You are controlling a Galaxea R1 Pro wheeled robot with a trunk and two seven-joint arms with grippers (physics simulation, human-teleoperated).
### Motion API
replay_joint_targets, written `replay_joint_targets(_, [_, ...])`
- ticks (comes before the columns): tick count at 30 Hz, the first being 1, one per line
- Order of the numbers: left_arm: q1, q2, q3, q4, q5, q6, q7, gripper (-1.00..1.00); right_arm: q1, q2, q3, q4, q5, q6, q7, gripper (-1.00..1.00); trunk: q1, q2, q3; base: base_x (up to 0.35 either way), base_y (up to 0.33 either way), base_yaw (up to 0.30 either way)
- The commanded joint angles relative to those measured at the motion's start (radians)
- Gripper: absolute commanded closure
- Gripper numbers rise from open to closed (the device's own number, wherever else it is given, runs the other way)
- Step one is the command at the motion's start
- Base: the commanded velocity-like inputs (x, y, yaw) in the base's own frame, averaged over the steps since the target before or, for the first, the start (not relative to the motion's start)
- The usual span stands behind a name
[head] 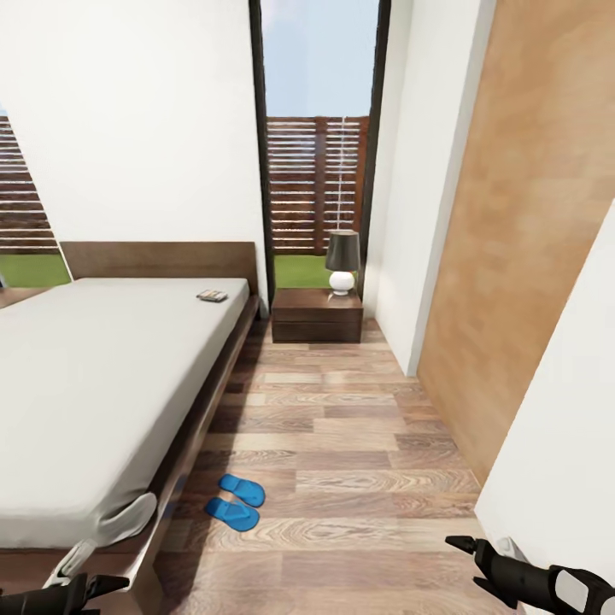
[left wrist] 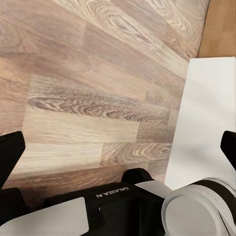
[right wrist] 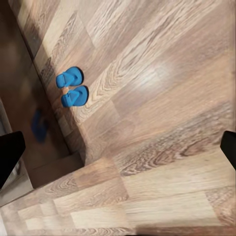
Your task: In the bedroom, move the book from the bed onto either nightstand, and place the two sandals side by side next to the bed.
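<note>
Stretching away from the camera along the head view's left side, the bed (head: 102, 376) is the largest thing here: a low dark brown frame with a plain headboard against the white wall and a smooth light-grey mattress, its long axis running toward the tall dark-framed window (head: 318, 137). A light-brown wooden door (head: 521, 222) lines the right-hand wall. At the far end, just beside the bed's head corner, stands the nightstand (head: 317, 314), a low dark-brown cabinet with two drawers, carrying a small lamp (head: 342, 260) with a dark shade and a white base. The sandals (head: 235, 501), two bright blue flip-flops, lie side by side on the wood-plank floor (head: 342, 444) near the bed's foot end, touching or nearly so, their long axes slanted across the planks. The book (head: 213, 295), small and light grey, lies flat on the mattress near the headboard. The left gripper (head: 81, 588) and right gripper (head: 478, 559) both hang released, jaws spread wide, grasping nothing.
</note>
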Motion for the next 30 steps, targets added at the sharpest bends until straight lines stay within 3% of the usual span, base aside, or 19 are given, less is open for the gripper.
replay_joint_targets(1, [-0.001,-0.001,0.009,-0.001,-0.01,0.009,-0.006,-1.0,-0.002,0.0,-0.007,0.003,-0.001,0.006,0.003,-1.0,0.0,-0.001,-0.001,0.0,-0.015,-0.137])
replay_joint_targets(30, [-0.001,-0.055,0.014,-0.007,-0.01,0.01,0.002,-1.0,-0.002,0.001,-0.003,0.003,-0.001,-0.001,-0.001,-1.0,0.0,-0.001,-0.001,0.0,-0.043,-0.019])
